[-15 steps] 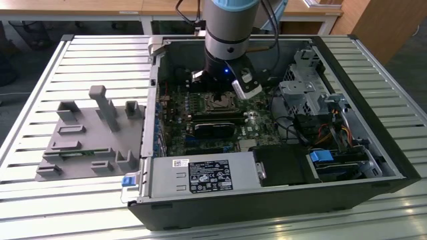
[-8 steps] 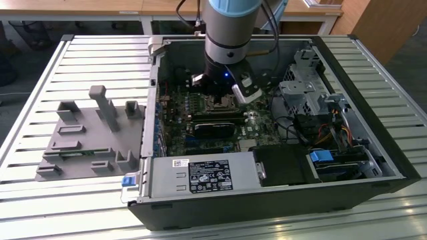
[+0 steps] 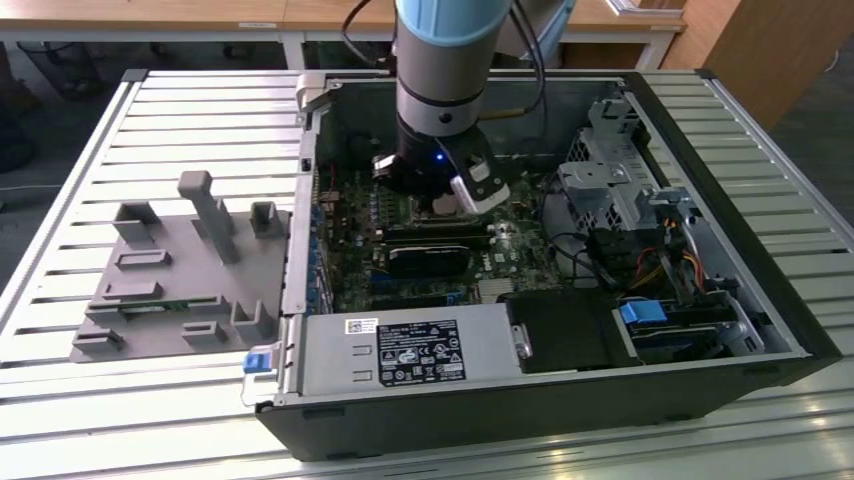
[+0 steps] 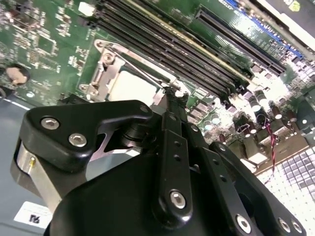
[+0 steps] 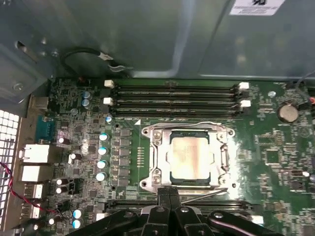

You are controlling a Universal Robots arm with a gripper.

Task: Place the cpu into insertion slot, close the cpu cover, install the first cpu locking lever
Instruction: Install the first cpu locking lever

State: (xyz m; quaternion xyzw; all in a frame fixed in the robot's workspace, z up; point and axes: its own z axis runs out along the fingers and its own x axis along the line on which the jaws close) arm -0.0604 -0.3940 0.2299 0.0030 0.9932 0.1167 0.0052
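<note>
At the near edge of the square black, silver-rimmed insertion slot (image 5: 147, 132), hovers as a black two-finger gripper (image 5: 170, 192), tips pinched together, nothing visibly between them. Just beside, thin steel wire locking lever (image 5: 209, 193): probably stiff and springy, best pressed near its free end. Beyond, thin silvery cpu cover (image 5: 160, 157) lies down over the dull silver-tan square cpu (image 5: 189, 157), seated inside the slot; light, likely fragile.
</note>
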